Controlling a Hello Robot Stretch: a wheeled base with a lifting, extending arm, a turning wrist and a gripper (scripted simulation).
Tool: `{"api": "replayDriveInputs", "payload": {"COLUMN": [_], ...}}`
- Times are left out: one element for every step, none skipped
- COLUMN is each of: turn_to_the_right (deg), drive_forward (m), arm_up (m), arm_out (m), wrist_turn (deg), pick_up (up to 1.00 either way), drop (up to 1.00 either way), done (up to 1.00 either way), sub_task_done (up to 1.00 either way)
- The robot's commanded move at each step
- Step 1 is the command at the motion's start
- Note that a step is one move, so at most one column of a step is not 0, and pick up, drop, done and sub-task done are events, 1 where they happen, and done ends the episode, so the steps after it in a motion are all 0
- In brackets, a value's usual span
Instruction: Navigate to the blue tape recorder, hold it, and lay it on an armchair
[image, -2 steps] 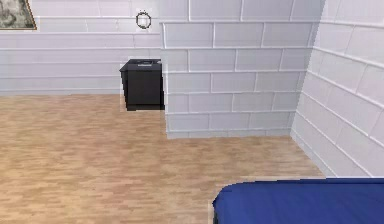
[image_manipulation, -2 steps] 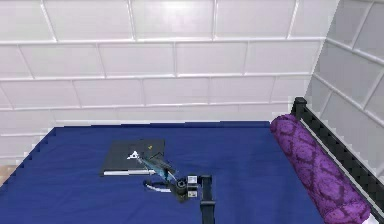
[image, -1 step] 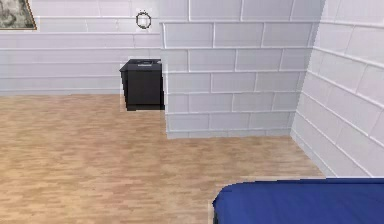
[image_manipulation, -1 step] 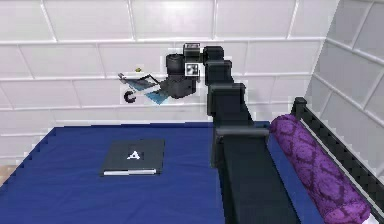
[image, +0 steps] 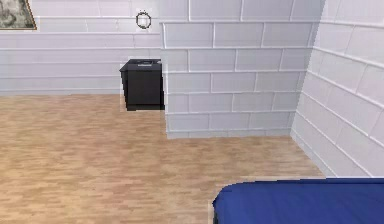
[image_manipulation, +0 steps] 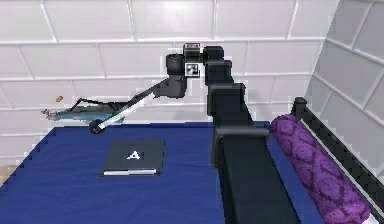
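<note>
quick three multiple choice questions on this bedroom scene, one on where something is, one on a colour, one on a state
1. The book lies:
A) on the bed, apart from the pillow
B) on top of the pillow
C) half under the pillow

2. The pillow is:
A) green
B) purple
C) white

3. The book is:
A) standing upright
B) lying open
C) lying flat and closed

Answers:
1 A, since it rests on the blue cover, well to the left of the pillow in the arm side view.
2 B, since its long patterned cover is purple.
3 C, since its dark front cover faces up, level with the bed.
</note>
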Motion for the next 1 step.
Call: {"api": "replayDriveInputs", "payload": {"turn_to_the_right": [0.0], "drive_forward": [0.00], "arm_up": [0.00], "arm_out": [0.00], "wrist_turn": [-45.0], "pick_up": [0.00], "drop": [0.00], "done": [0.00], "sub_task_done": [0.00]}}
